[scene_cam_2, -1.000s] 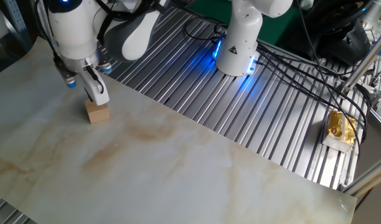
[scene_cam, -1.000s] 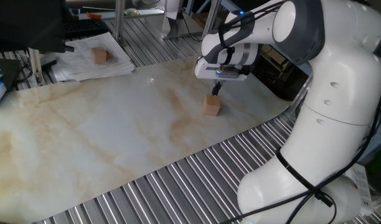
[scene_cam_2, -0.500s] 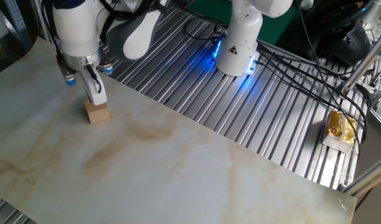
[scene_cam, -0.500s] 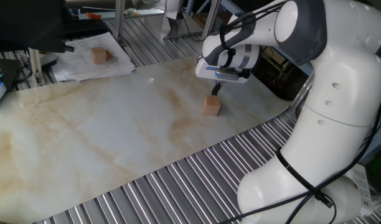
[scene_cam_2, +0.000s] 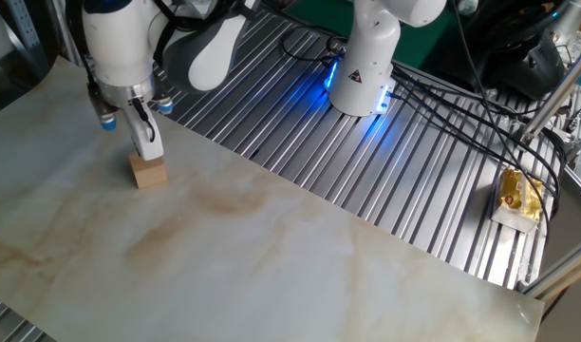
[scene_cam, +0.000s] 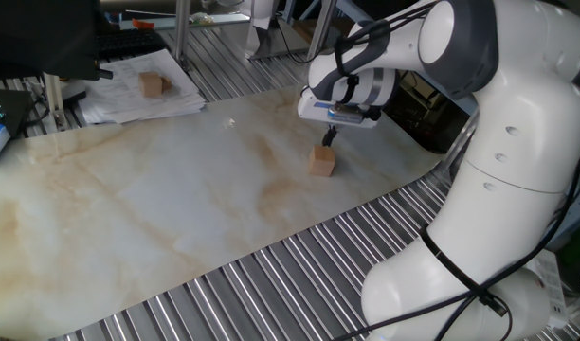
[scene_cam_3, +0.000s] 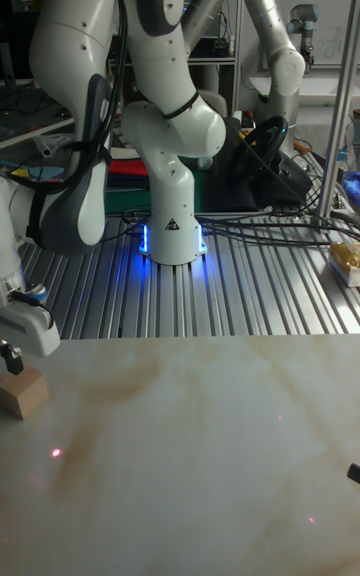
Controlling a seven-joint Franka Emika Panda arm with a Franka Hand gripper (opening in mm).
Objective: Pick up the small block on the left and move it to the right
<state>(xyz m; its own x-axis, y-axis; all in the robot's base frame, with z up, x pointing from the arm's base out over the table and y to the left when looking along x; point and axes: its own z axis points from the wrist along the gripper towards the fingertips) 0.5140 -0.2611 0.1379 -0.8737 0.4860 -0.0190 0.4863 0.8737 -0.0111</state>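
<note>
Marbled tabletop (scene_cam: 129,199) carries the small block (scene_cam: 322,160), a light, rigid wooden cube best pinched across two opposite flat faces, directly beneath the gripper (scene_cam: 331,135), whose fingers hover just above it, closed together.

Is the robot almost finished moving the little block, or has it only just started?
Only just started, it seems. Done: the arm has brought its gripper right over the small block. In hand: nothing yet; the block sits flat on the marbled sheet, with the gripper's tips just above its top, and I can't tell if they touch. Left: grab it, lift it, carry it across and set it down.
</note>
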